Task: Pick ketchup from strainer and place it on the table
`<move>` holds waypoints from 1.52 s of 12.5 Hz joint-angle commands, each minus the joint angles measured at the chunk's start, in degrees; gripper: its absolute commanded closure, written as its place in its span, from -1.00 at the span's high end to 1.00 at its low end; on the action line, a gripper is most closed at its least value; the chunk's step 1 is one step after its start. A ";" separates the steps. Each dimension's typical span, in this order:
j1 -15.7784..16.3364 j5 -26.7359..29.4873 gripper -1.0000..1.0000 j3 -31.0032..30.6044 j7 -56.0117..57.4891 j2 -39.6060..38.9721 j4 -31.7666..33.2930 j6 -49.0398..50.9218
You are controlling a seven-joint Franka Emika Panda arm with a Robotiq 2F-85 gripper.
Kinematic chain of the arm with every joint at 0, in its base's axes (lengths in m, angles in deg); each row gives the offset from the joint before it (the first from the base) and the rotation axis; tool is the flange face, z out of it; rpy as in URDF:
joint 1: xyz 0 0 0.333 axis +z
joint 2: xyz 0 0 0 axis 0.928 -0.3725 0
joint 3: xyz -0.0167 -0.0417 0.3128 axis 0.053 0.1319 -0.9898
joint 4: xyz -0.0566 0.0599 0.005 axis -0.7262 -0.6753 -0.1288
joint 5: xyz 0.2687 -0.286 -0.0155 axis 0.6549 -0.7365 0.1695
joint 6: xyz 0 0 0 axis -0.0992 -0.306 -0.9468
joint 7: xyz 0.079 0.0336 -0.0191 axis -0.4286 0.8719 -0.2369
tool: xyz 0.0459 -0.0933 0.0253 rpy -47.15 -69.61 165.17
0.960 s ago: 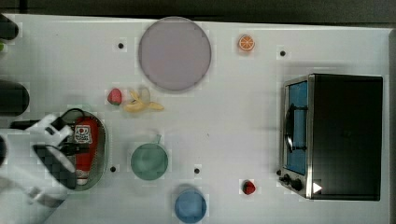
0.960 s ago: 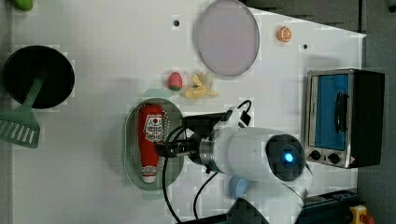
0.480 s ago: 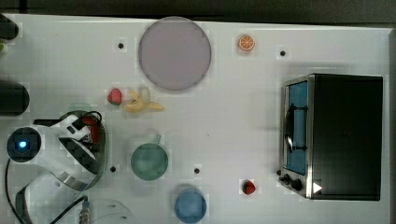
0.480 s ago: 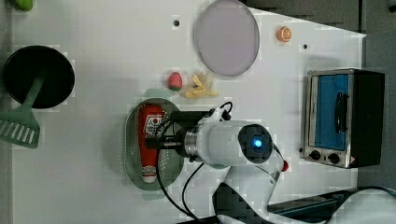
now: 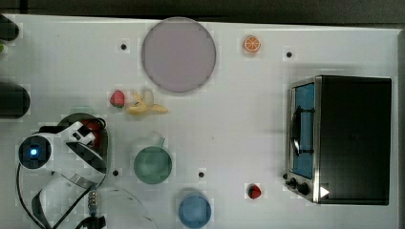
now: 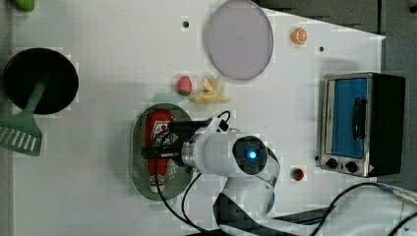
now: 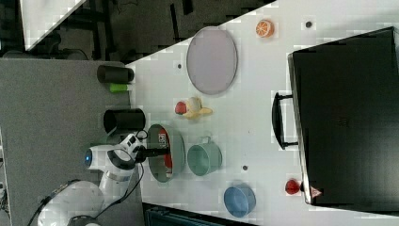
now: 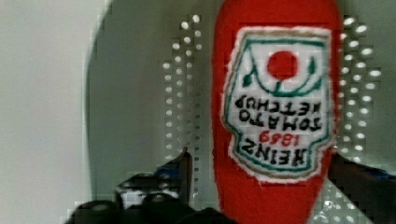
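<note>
The ketchup (image 8: pixel 275 102), a red bottle with a white label, lies flat in the pale green strainer (image 8: pixel 140 116) on the white table (image 5: pixel 239 119). My gripper (image 8: pixel 271 177) is open and low over it, one finger (image 8: pixel 183 169) on each side of the bottle with a small gap showing. In the left view the gripper (image 6: pixel 157 150) crosses the middle of the ketchup (image 6: pixel 157 120), and the strainer (image 6: pixel 138 160) rims both. The right view has the gripper (image 7: pixel 158 151) over the strainer (image 7: pixel 160 175). From the top view my arm covers most of the strainer (image 5: pixel 82 111) and ketchup (image 5: pixel 98 137).
A green cup (image 5: pixel 153 164) stands just to the top view's right of the strainer, with a blue cup (image 5: pixel 195 210) below it. A strawberry (image 5: pixel 117 98), banana (image 5: pixel 143 106) and grey-lilac plate (image 5: pixel 178 55) lie above. A toaster oven (image 5: pixel 344 138) stands at the far right. A black pan (image 6: pixel 39 81) and green spatula (image 6: pixel 19 137) sit left.
My arm has stayed over the strainer and the gripper has come down along the bottle, ending with its fingers on either side of the ketchup. The ketchup has not moved.
</note>
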 commanded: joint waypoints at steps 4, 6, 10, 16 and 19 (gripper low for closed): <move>2.93 -0.40 0.13 2.70 -3.49 1.57 -1.78 -0.65; 2.32 -0.33 0.13 2.13 -3.48 3.67 -1.28 0.45; -1.34 6.64 0.13 -2.43 -3.43 13.30 -0.12 4.94; -6.51 24.32 0.13 -5.00 10.77 25.58 -3.17 20.40; -10.10 27.70 0.13 -4.58 17.37 29.11 -5.79 27.45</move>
